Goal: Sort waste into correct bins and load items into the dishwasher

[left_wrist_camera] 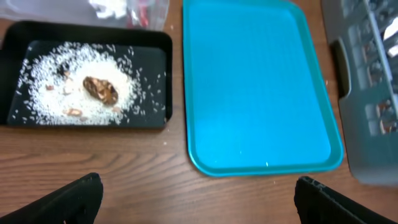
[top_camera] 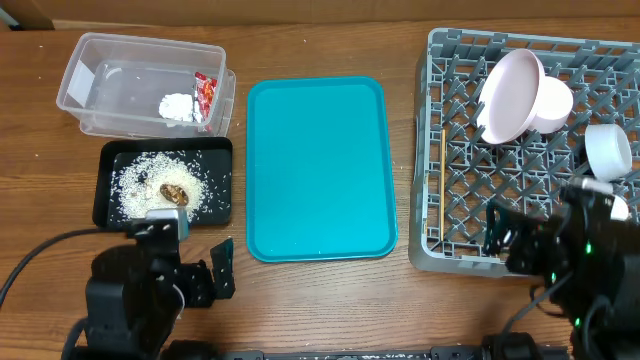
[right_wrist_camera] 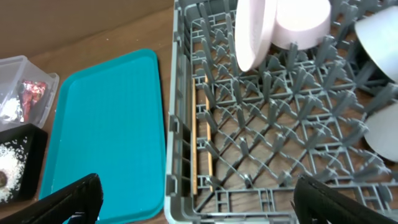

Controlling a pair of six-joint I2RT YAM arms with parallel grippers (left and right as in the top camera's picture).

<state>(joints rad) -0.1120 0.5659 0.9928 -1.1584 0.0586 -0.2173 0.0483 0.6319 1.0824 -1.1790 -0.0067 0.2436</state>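
Observation:
The clear tub [top_camera: 100, 95] at the far left holds the red wrapper [top_camera: 205, 95] and the white paper wad [top_camera: 180, 107]. The black tray [top_camera: 105, 185] below it holds rice grains [left_wrist_camera: 50, 93] and the brown scrap [left_wrist_camera: 99, 89]. The grey rack [top_camera: 450, 150] at the right holds the white plate [top_camera: 510, 92] upright, a bowl [top_camera: 553, 103], a cup [top_camera: 607, 150] and two chopsticks [right_wrist_camera: 202, 143] lying along its left wall. My left gripper [left_wrist_camera: 196, 199] is open and empty over bare wood in front of the black tray. My right gripper [right_wrist_camera: 196, 199] is open and empty above the rack's near left corner.
The teal serving tray [top_camera: 318, 165] lies bare between the black tray and the rack. It also shows in the left wrist view [left_wrist_camera: 258, 87] and the right wrist view [right_wrist_camera: 106, 124]. Another white piece [right_wrist_camera: 382, 134] sits at the rack's right edge.

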